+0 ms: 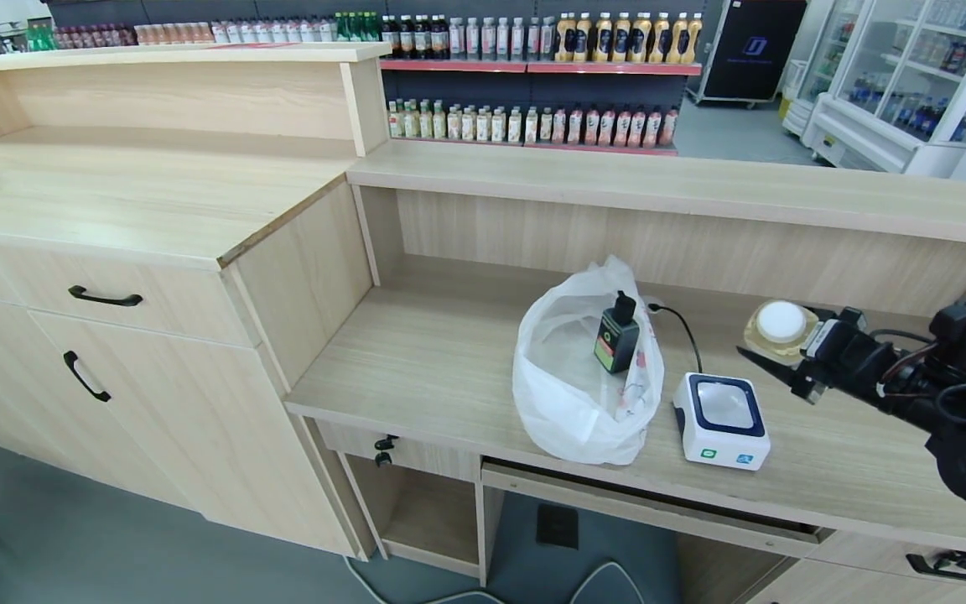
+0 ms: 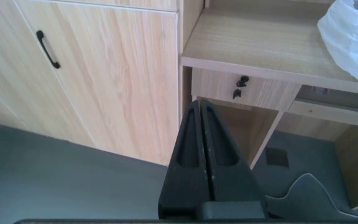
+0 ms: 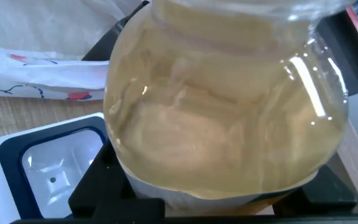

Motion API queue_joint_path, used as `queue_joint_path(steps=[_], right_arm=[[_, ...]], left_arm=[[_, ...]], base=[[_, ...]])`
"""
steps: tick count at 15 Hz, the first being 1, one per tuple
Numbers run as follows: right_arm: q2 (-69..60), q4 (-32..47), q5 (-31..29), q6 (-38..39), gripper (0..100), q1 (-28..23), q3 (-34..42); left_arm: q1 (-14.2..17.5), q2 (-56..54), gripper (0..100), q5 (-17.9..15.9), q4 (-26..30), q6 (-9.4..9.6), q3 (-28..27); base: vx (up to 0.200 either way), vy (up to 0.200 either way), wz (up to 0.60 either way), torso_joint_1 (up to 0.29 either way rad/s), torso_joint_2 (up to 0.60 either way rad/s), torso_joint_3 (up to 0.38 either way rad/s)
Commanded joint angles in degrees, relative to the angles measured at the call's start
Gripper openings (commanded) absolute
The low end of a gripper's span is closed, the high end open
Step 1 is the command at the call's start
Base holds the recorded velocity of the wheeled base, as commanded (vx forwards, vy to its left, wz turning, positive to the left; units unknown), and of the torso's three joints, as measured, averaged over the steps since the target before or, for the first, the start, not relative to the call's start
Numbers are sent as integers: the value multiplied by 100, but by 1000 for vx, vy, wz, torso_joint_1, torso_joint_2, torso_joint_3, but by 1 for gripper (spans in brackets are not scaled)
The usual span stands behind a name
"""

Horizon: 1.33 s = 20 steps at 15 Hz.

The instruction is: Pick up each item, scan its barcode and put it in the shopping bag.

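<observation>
My right gripper (image 1: 778, 351) is shut on a clear bottle (image 1: 780, 327) of pale liquid with a white cap, held tilted just above the counter, right of the white barcode scanner (image 1: 722, 419). In the right wrist view the bottle (image 3: 229, 118) sits close up, with the scanner's window (image 3: 48, 168) beside it. A white plastic shopping bag (image 1: 571, 377) stands open left of the scanner, with a dark green bottle (image 1: 617, 337) inside. My left gripper (image 2: 201, 124) is shut on nothing, low in front of the cabinet.
The scanner's black cable (image 1: 684, 329) runs back to the counter just right of the bag. A raised ledge (image 1: 701, 189) backs the counter (image 1: 416, 361), and a taller counter (image 1: 148, 201) stands on the left. A small keyed drawer (image 2: 244, 87) and a pull-out tray (image 1: 642, 507) sit under the counter edge.
</observation>
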Motion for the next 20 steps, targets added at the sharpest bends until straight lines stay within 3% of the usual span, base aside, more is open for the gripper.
queue_joint_path(steps=[1, 7, 20], right_arm=[[249, -28, 5, -6, 0, 70, -100], [680, -529, 57, -24, 0, 422, -294], [970, -546, 57, -24, 0, 457, -382]], left_arm=[[0, 0, 0, 2, 0, 4, 0], [0, 0, 0, 2, 0, -5, 0], [0, 0, 0, 2, 0, 4, 0]], base=[[0, 0, 0, 0, 0, 0], [0, 0, 0, 0, 0, 0], [0, 0, 0, 0, 0, 0]])
